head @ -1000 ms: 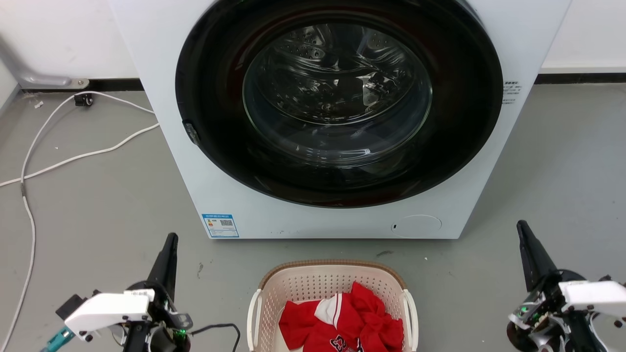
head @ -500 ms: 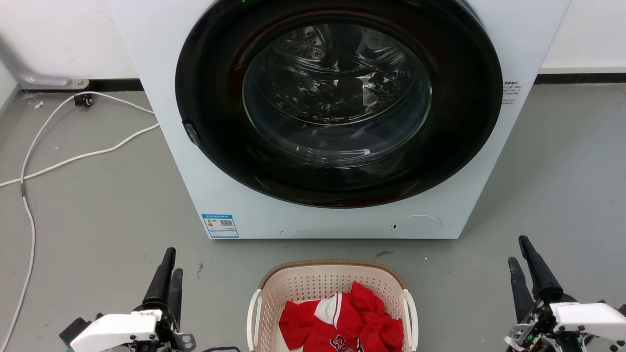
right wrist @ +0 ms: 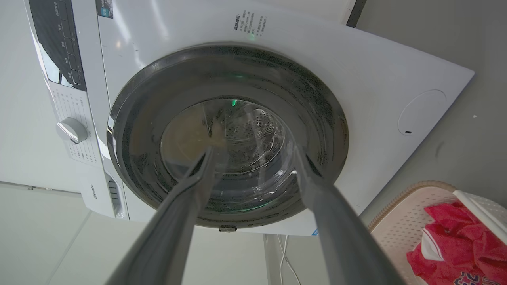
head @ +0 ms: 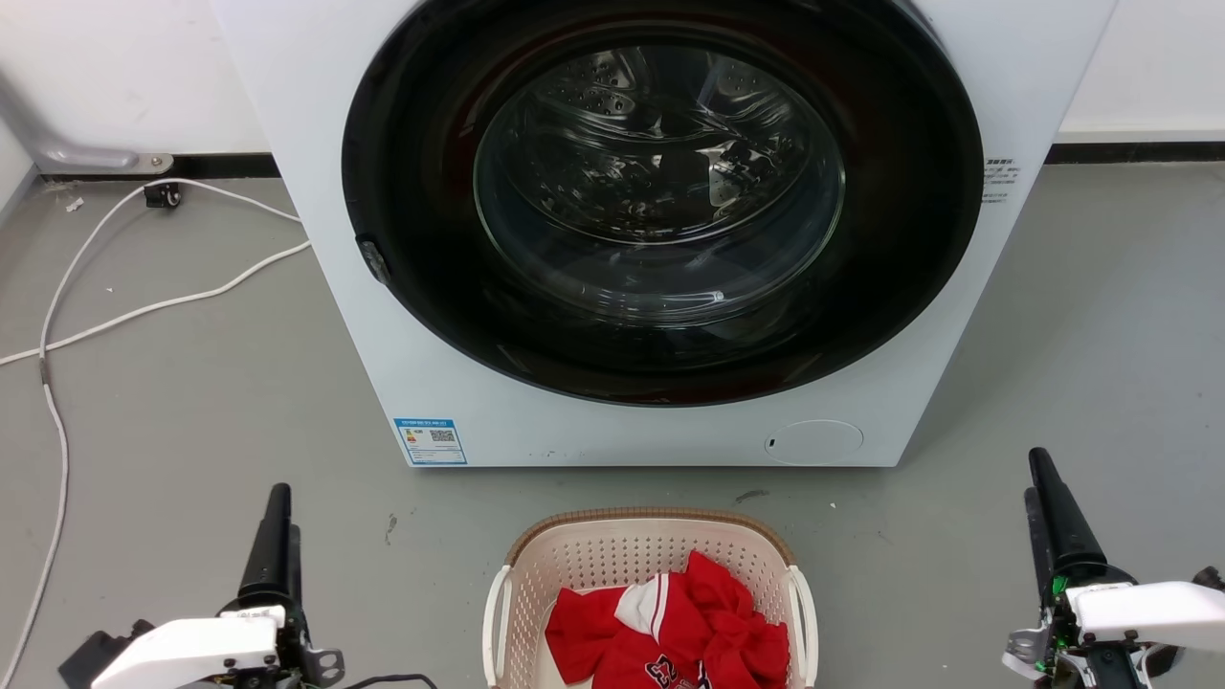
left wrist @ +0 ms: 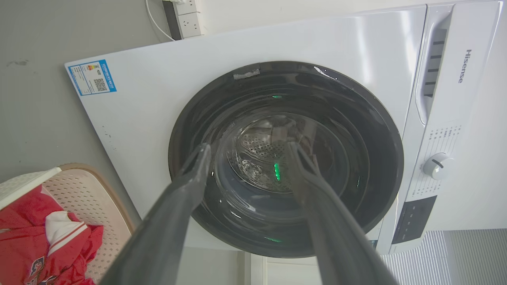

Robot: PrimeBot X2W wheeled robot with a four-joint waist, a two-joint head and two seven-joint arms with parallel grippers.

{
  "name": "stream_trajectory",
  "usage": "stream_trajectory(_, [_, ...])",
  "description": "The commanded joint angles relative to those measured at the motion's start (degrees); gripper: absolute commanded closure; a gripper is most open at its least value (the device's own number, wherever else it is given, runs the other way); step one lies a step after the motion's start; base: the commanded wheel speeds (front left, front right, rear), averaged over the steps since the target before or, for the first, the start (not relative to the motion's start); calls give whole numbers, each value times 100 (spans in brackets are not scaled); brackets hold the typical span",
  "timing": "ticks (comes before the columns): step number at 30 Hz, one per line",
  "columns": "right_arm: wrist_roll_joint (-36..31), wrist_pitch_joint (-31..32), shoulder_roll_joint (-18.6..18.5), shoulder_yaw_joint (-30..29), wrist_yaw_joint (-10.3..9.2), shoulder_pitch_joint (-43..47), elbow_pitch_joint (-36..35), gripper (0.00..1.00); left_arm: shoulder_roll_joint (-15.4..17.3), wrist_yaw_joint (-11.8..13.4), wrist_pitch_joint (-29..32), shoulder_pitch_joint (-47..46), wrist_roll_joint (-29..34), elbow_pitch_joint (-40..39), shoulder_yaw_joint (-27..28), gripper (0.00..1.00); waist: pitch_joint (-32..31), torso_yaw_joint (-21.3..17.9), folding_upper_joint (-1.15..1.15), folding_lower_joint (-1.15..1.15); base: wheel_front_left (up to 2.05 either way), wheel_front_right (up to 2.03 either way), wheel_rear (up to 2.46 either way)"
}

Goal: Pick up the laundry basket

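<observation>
Sitting on the grey floor (head: 191,431) at 6 o'clock in the head view, the laundry basket (head: 612,560) is just in front of the washing machine (head: 383,383) and not touching its white front. A crumpled red garment (head: 670,632) with white trim lies inside the basket, which runs off the bottom edge of that view. The machine's round glass door (head: 660,191) is at 12 o'clock, a blue label (head: 431,441) sits at the panel's lower left corner, and a white cable (head: 57,316) trails over the floor at 9 o'clock.

The left gripper (head: 282,512) stands at 7 o'clock, well apart from the basket's left handle (head: 496,612). The right gripper (head: 1035,474) stands at 5 o'clock, equally clear of the right handle (head: 807,612). Both point up toward the machine and hold nothing.

From the head the fingers are seen nearly edge-on, so their gap is hard to judge there. The left wrist view shows the left gripper (left wrist: 248,147) with its fingers parted by a clear gap, framing the door, the basket at 8 o'clock. The right wrist view shows the right gripper (right wrist: 253,149) parted likewise, the basket at 4 o'clock.
</observation>
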Motion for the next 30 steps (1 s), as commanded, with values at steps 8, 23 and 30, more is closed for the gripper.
stream_trajectory(8, [-1550,-211,-17,-150,1,-145,-494,0,23,-9,-209,-95,682,-305,393,0,16,14,0,0,0,0,0])
stream_trajectory(23, [-3789,-507,-17,28,2,-75,-1265,0,28,403,-508,74,2604,-1410,108,0,36,18,0,0,0,0,0])
stream_trajectory(30, [-4518,-632,-18,135,1,13,-1393,0,28,340,-632,229,3507,-1766,-308,0,44,0,0,0,0,0,0])
